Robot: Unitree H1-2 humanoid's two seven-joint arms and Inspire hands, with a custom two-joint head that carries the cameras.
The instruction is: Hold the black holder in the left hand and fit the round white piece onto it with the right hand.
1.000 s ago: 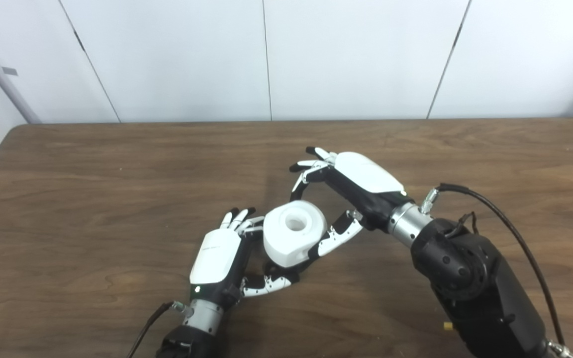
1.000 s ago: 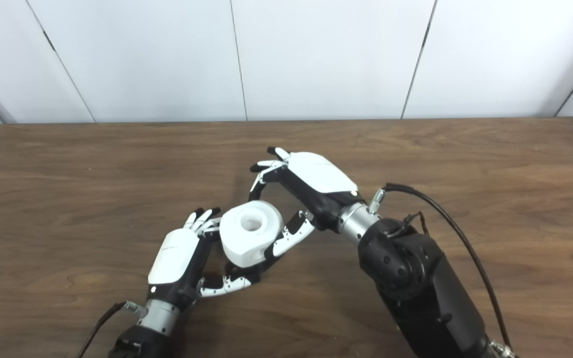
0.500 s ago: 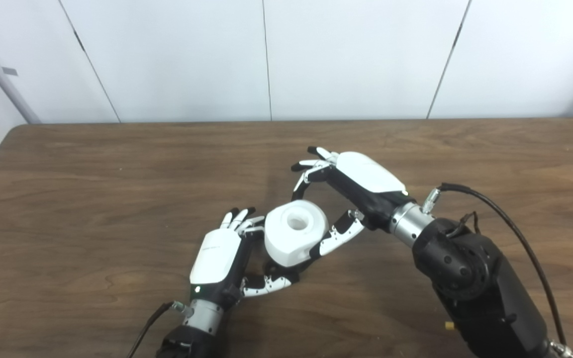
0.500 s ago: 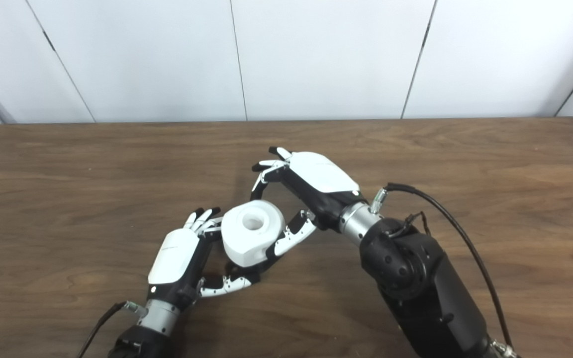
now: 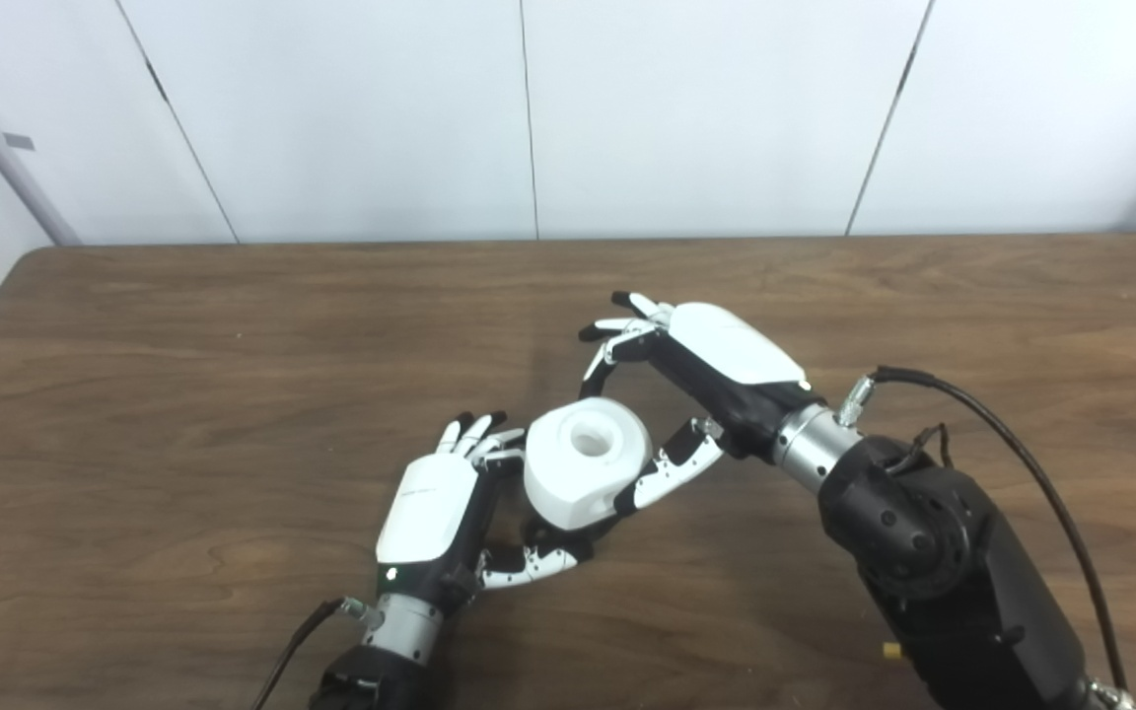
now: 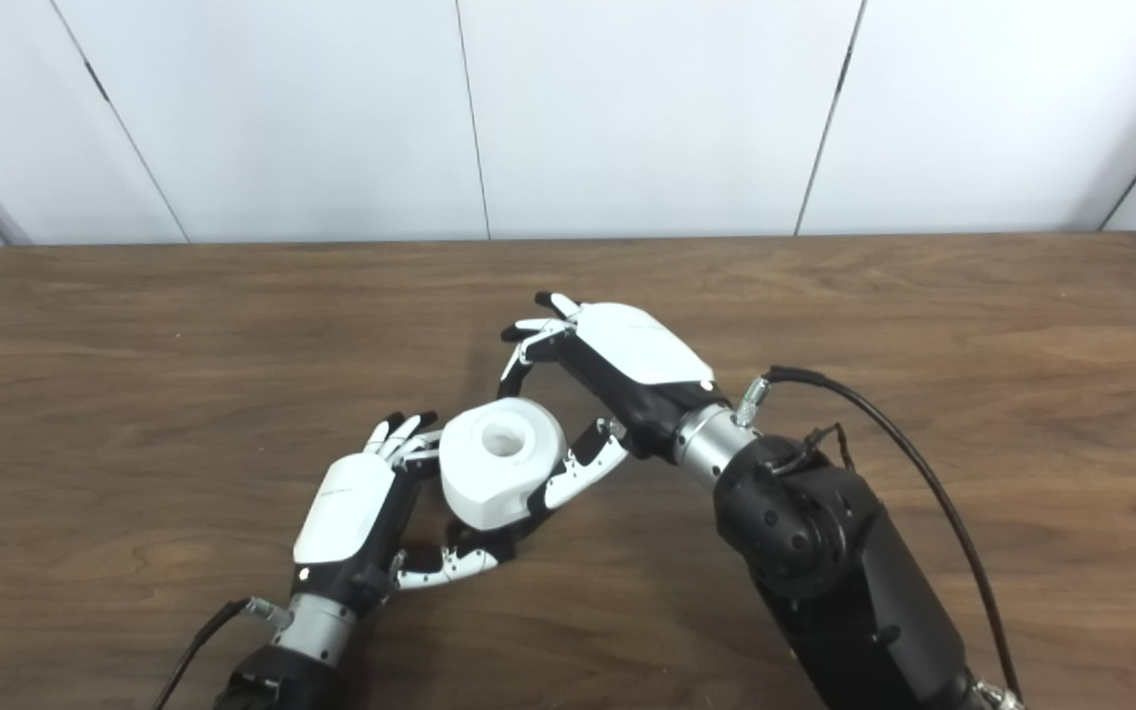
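Now both of my hands sit around the round white piece, low and centre in frame.

Nearest me, my left hand (image 5: 430, 513) comes up from the bottom edge with its fingers curled around the underside of the round white piece (image 5: 585, 475); a dark part under it may be the black holder, but I cannot tell. The white piece shows a round hole on top. Just right of it, my right hand (image 5: 716, 370) is spread wide, thumb touching the piece's right side and one fingertip at its far side, the other fingers (image 5: 610, 340) clear of it. Beyond lies the brown wooden table (image 5: 233, 325), then white wall panels (image 5: 706, 108).
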